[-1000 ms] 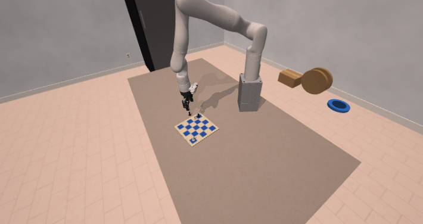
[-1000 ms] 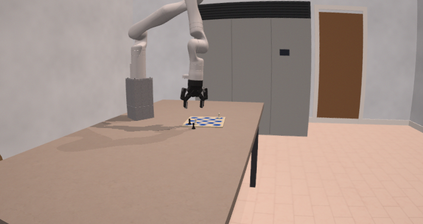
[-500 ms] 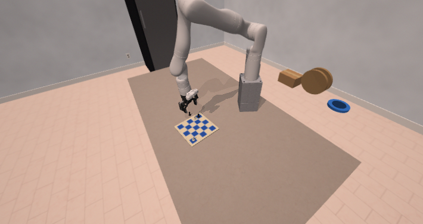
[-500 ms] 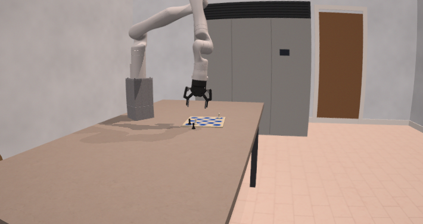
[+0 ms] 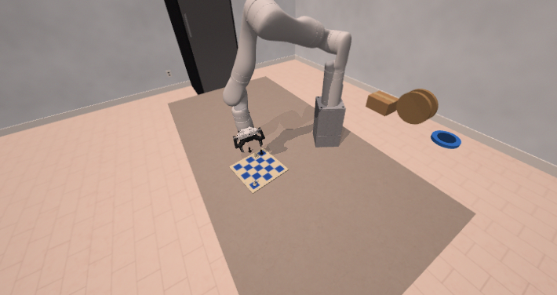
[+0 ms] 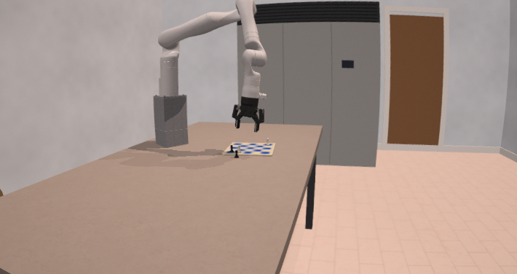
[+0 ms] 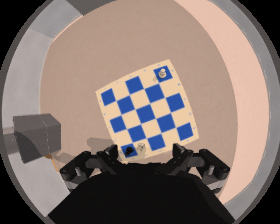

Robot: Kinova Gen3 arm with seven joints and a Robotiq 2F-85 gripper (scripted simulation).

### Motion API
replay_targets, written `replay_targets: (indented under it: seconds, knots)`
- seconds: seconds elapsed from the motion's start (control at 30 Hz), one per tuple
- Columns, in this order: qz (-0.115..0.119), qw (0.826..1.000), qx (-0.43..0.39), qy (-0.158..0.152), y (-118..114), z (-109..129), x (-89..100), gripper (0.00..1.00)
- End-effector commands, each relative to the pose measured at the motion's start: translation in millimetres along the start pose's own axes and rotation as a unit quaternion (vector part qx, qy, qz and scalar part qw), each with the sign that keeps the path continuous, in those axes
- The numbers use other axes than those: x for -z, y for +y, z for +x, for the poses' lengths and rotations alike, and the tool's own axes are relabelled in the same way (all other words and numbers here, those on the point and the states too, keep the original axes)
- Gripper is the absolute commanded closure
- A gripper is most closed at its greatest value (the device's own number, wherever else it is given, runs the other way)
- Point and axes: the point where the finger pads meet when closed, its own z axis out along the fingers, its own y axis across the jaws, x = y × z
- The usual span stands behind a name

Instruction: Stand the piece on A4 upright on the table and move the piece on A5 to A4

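The blue and cream chessboard point(image 5: 259, 171) lies on the brown table and also shows in the wrist view point(image 7: 145, 115). A black piece point(image 5: 249, 149) stands upright on the table just off the board's far corner; it also shows in the exterior view point(image 6: 236, 154). On the board, a black piece point(image 7: 130, 151) stands on a corner square with a small grey piece point(image 7: 141, 147) on the square beside it. A white piece point(image 7: 163, 74) stands at the opposite end. My gripper point(image 5: 249, 143) hangs open and empty above that far corner, well above the pieces.
The arm's grey pedestal point(image 5: 329, 122) stands on the table behind the board. A tall cabinet point(image 6: 309, 81) is beyond the table edge. A wooden box point(image 5: 381, 102), wooden discs point(image 5: 416, 106) and a blue bowl point(image 5: 445, 139) lie on the floor far right.
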Motion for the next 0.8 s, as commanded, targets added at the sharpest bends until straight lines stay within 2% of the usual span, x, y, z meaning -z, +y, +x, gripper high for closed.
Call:
replay_targets:
  seconds: [0.0,0.27,0.33,0.77]
  knots:
    - [-0.002,1.0,-0.029,-0.003,1.2,16.2,0.1,0.0]
    - [-0.01,0.984,-0.179,0.003,8.5,45.4,4.1,0.0]
    - [-0.01,0.984,-0.179,0.003,8.5,45.4,4.1,0.0]
    - [-0.023,0.929,-0.368,0.022,20.0,91.0,11.9,0.0]
